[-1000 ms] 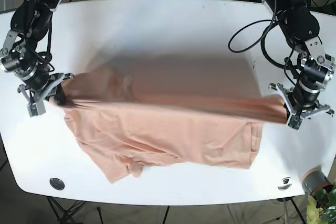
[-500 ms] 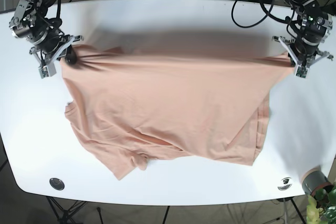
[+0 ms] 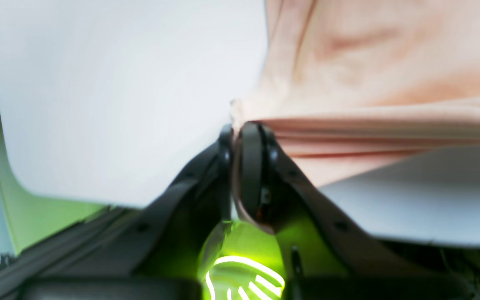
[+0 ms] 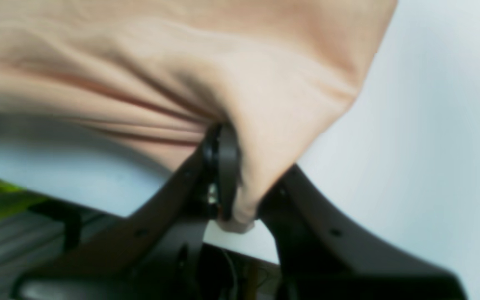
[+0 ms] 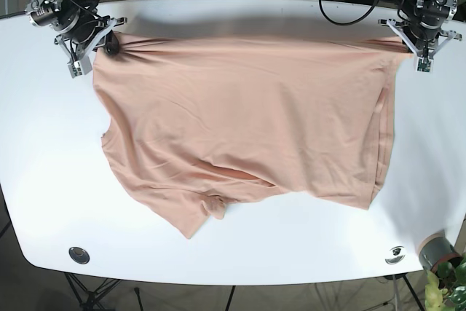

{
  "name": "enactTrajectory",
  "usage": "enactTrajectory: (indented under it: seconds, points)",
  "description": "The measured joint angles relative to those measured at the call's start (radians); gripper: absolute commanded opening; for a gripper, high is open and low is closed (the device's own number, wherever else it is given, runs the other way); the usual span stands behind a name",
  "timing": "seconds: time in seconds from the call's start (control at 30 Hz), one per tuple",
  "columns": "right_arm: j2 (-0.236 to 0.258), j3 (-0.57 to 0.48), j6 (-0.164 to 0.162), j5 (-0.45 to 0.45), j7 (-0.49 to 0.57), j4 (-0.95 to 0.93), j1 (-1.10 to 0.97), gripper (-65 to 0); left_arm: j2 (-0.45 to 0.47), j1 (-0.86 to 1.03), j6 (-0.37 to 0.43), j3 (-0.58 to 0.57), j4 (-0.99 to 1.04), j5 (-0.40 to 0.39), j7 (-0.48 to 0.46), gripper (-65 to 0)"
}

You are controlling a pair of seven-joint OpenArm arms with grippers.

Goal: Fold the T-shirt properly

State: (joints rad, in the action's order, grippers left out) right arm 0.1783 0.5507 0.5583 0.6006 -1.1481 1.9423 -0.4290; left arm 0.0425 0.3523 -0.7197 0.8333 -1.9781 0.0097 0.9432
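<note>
The peach T-shirt (image 5: 240, 118) lies spread across the white table (image 5: 44, 180), its far edge stretched taut. The base and wrist views reveal the pinches: left gripper (image 3: 236, 133) and right gripper (image 4: 240, 166) each clamp a corner.

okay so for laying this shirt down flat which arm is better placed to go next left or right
Neither alone. The left gripper and right gripper each pinch a far corner of the T-shirt, level with each other near the table's back edge. I'd lower both together; if forced, left, since its side hangs straighter.
</note>
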Motion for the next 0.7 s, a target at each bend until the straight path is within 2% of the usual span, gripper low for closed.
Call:
enactTrajectory:
  seconds: [0.07, 0.23, 0.33, 0.47, 0.57, 0.7]
  points:
    - [-0.001, 0.000, 0.023, 0.006, 0.000, 0.000, -0.002, -62.8, 0.014, -0.003, 0.000, 0.000, 0.001, 0.001, 0.003, -65.0]
    - [-0.002, 0.000, 0.031, 0.005, 0.002, 0.000, -0.006, -62.8, 0.018, -0.003, 0.001, -0.011, 0.002, 0.001, -0.008, -65.0]
    - [-0.004, 0.000, 0.048, -0.003, -0.002, 0.000, -0.015, -62.8, 0.013, 0.000, 0.001, -0.011, 0.002, 0.002, -0.001, -65.0]
    - [-0.004, 0.000, 0.100, -0.008, 0.003, 0.001, -0.049, -62.8, 0.016, 0.011, 0.004, -0.008, 0.002, 0.002, -0.002, -65.0]
    - [-0.004, 0.000, 0.124, -0.010, -0.001, 0.001, -0.062, -62.8, 0.014, 0.026, 0.004, -0.008, 0.001, 0.003, 0.000, -65.0]
    - [-0.004, 0.000, 0.124, -0.013, -0.003, 0.001, -0.056, -62.8, 0.012, 0.010, 0.003, -0.006, 0.001, 0.008, 0.004, -65.0]
